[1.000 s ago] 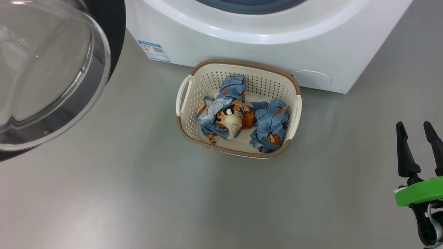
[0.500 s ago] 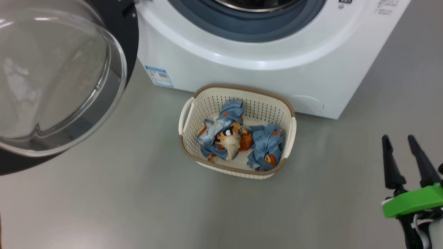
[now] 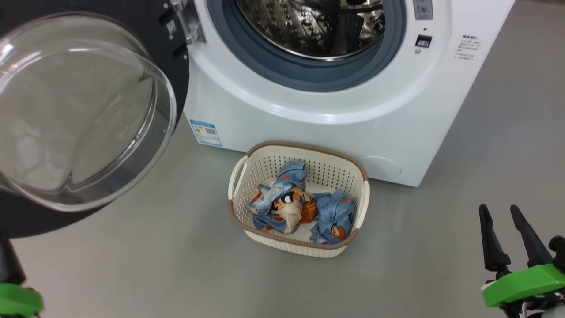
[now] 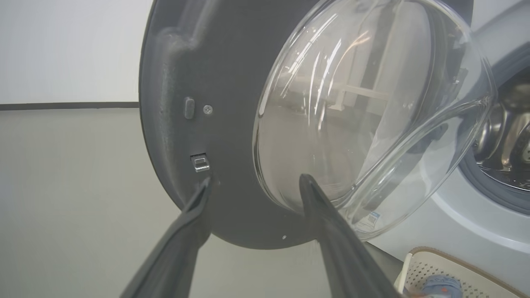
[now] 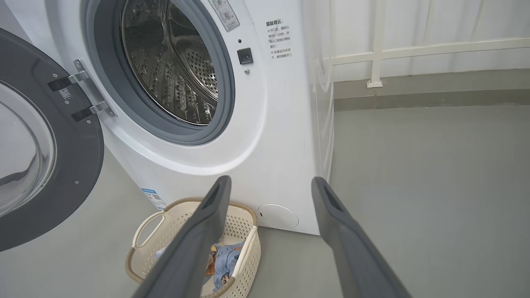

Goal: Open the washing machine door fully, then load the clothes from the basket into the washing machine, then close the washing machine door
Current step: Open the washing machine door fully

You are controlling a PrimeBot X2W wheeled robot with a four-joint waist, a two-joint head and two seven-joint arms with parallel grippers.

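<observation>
Smooth grey floor (image 3: 132, 274) with a soft sheen; plain white wall (image 4: 70, 45) above a dark baseboard strip (image 4: 62, 106); white railing (image 5: 434, 49) beyond.

The right jaws stand parted and empty, their two long dark tapered fingers (image 3: 489, 240) pointing up from a bright green plastic wrist collar (image 3: 523, 285) at the head view's lower right. The left jaws are spread too, slim dark fingers (image 4: 331, 231) apart, with a matching green collar (image 3: 17, 301) low left.
</observation>
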